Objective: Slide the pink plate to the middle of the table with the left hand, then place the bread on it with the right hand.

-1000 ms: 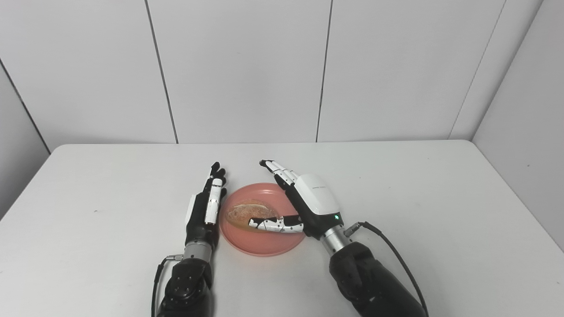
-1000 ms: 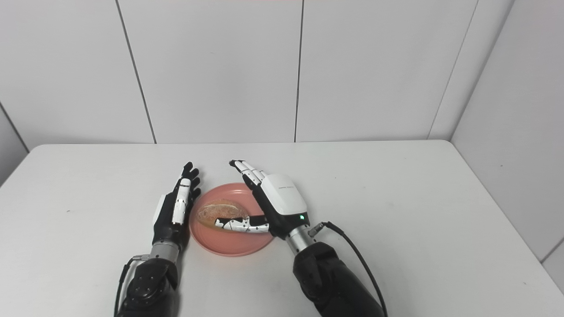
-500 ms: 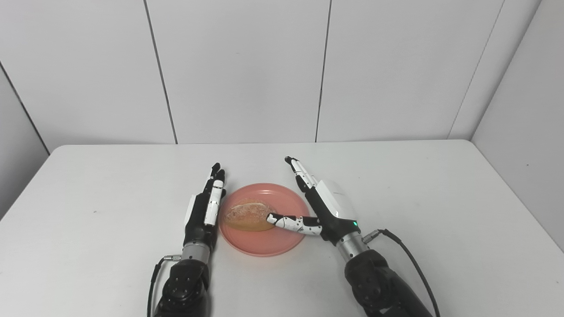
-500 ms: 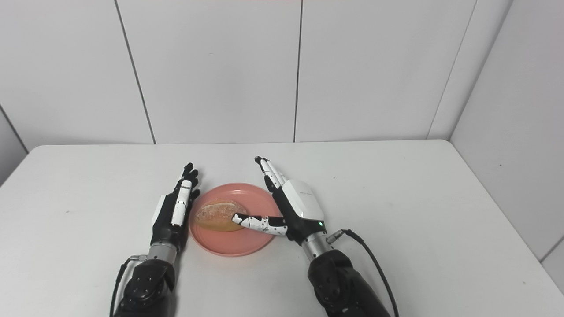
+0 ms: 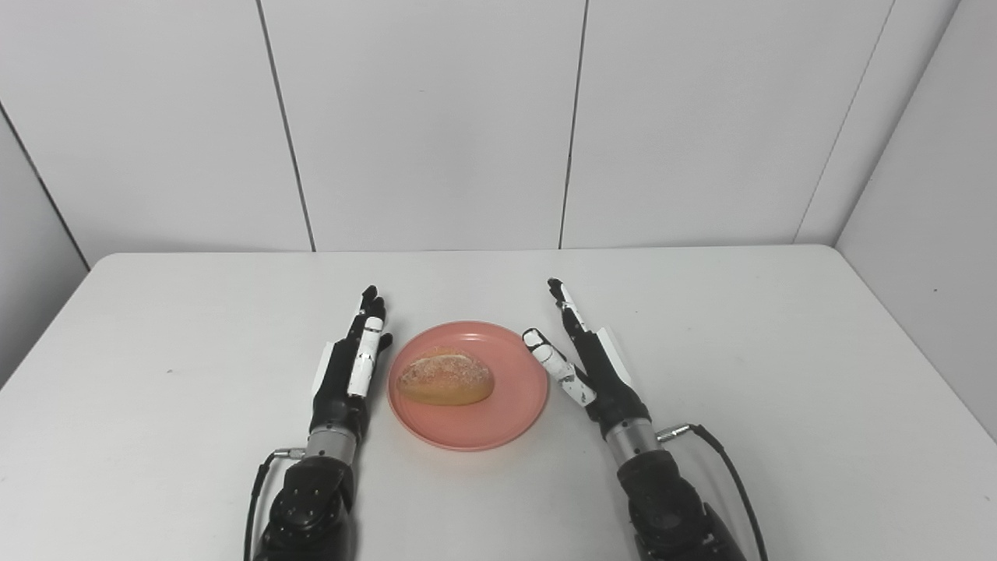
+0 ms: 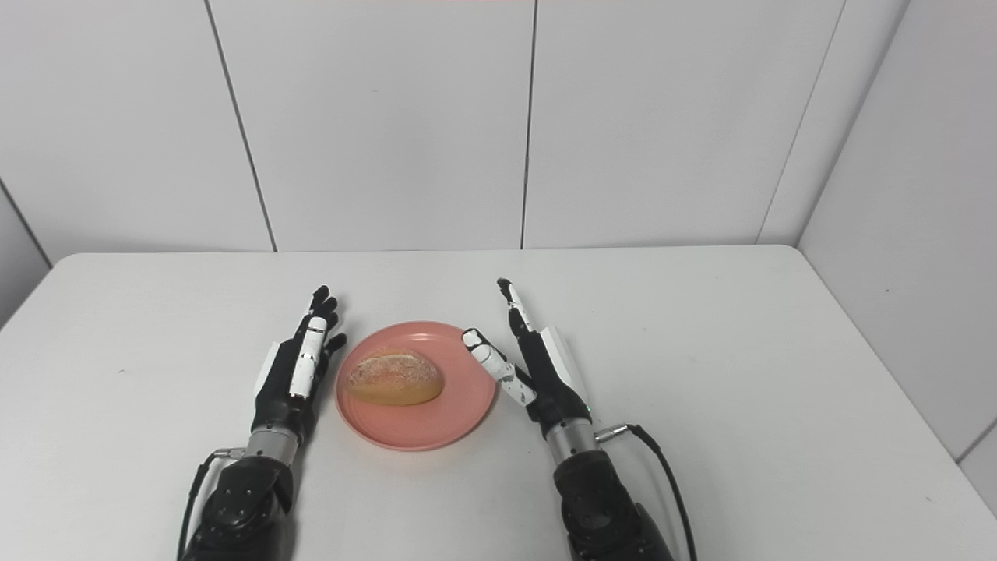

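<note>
A pink plate (image 5: 506,405) lies near the middle of the white table (image 5: 156,327). A brown bread roll (image 5: 445,380) lies on the plate's left half. My left hand (image 5: 348,370) is open and empty, fingers straight, just left of the plate's rim. My right hand (image 5: 588,366) is open and empty, edge-on, just right of the plate with its thumb near the rim. The same scene shows in the right eye view, with the bread (image 6: 395,378) between the left hand (image 6: 296,372) and the right hand (image 6: 537,366).
The table's back edge meets a white panelled wall (image 5: 436,117). A black cable (image 5: 724,467) loops from my right wrist over the table. The table's right edge runs along a side wall (image 5: 919,195).
My right hand has let go of the bread, drawn back to the right off the plate and turned edge-on. My left hand has shifted slightly left. The bread stays on the plate.
</note>
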